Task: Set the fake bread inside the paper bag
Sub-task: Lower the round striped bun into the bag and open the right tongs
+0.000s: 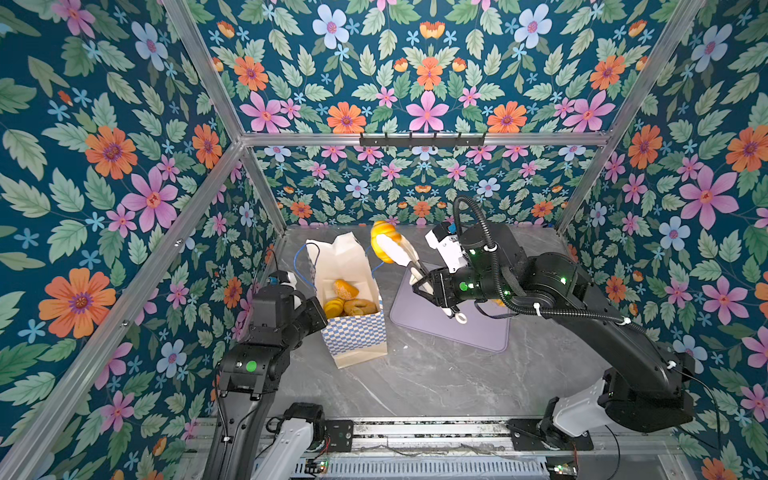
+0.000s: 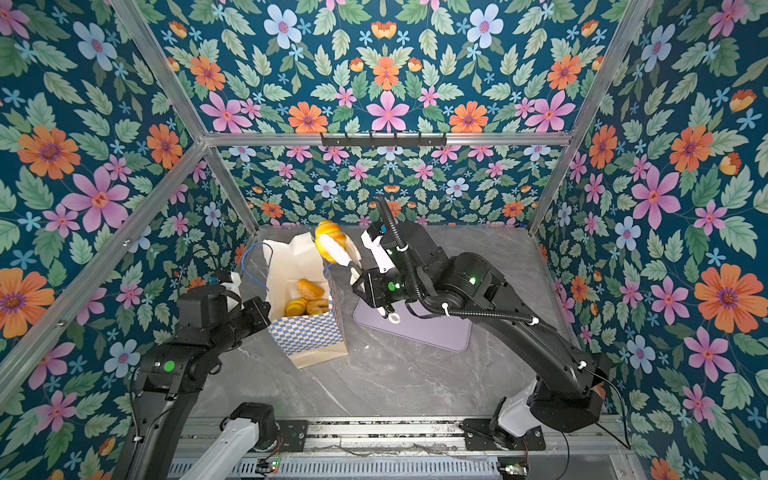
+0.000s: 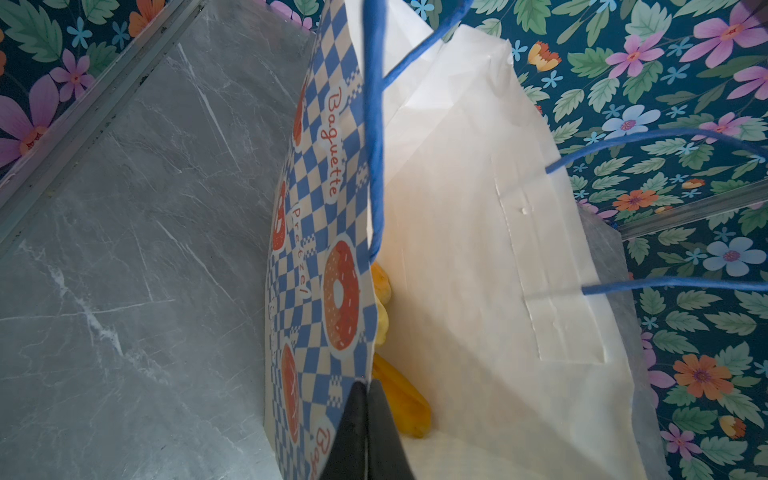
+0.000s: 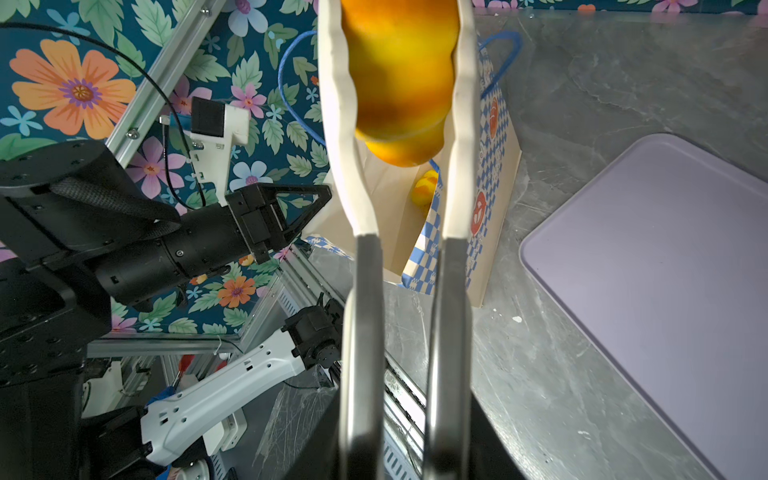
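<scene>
The paper bag (image 1: 357,336) (image 2: 307,332) stands open, left of the table's middle, its checkered front facing the camera. Inside lie several fake breads: an oval bun (image 1: 347,289), a bagel ring (image 1: 360,306) and a yellow roll (image 1: 334,307). My left gripper (image 3: 368,386) (image 1: 321,314) is shut on the bag's left rim, with a yellow loaf (image 3: 403,399) just inside. My right gripper (image 1: 390,249) (image 2: 361,286) (image 4: 397,12) is raised by the bag's far right corner. Its long white fingers (image 4: 340,124) are shut on a ridged golden-orange fake bread (image 1: 384,241) (image 4: 399,83).
A flat lilac tray (image 1: 457,328) (image 4: 665,270) lies to the right of the bag, partly under the right arm. Blue cord handles (image 3: 376,145) loop out past the bag's sides. Floral walls on an aluminium frame close off the left, back and right sides. A black hook rail (image 1: 422,141) runs along the back.
</scene>
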`<state>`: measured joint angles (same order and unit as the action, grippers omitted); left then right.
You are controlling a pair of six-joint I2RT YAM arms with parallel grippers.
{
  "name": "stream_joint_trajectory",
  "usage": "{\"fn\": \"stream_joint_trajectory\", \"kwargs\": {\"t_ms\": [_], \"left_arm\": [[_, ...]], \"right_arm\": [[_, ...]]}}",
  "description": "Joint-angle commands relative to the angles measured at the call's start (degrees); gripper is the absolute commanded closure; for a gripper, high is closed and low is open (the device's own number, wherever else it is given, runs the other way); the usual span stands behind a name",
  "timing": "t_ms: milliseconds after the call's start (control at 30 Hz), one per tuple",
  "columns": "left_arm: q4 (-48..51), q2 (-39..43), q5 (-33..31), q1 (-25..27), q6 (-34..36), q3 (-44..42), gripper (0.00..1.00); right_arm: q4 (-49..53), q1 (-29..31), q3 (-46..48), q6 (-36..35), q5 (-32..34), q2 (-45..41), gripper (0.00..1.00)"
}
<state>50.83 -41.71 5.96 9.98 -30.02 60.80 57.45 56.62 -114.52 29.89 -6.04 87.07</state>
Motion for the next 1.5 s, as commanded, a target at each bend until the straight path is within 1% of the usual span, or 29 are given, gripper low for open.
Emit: {"fn": "stream_joint_trajectory", "kwargs": {"t_ms": [0, 233, 267, 400, 567, 767, 1133, 1467], "left_arm": [[-0.1, -0.2, -0.1, 0.0, -0.3, 0.6, 0.94], [0.0, 0.0, -0.2, 0.0, -0.4, 0.5, 0.94], [0.0, -0.1, -0.1, 0.0, -0.3, 0.5, 0.93], [-0.1, 0.0, -0.1, 0.0, -0.3, 0.4, 0.93], [-0.1, 0.0, -0.1, 0.0, -0.4, 0.3, 0.93], [-0.1, 0.1, -0.2, 0.0, -0.4, 0.2, 0.93], [0.1, 0.6, -0.3, 0.0, -0.4, 0.0, 0.93], [0.2, 0.6, -0.3, 0.0, -0.5, 0.0, 0.93]], "right_arm": [[1.0, 1.0, -2.6, -1.7, 2.3, 1.9, 0.66], [4.9, 3.6, -10.2, -3.1, 4.2, 7.5, 0.67], [5.7, 4.1, -11.5, -3.4, 4.4, 9.9, 0.67], [8.6, 5.5, -17.3, -4.3, 5.6, 14.5, 0.68], [11.3, 6.3, -23.6, -4.9, 6.0, 19.4, 0.68], [13.6, 6.9, -28.8, -5.4, 6.7, 23.8, 0.68], [15.7, 8.1, -30.5, -5.4, 9.0, 28.2, 0.68], [18.0, 8.4, -30.4, -6.1, 11.4, 30.4, 0.67]]}}
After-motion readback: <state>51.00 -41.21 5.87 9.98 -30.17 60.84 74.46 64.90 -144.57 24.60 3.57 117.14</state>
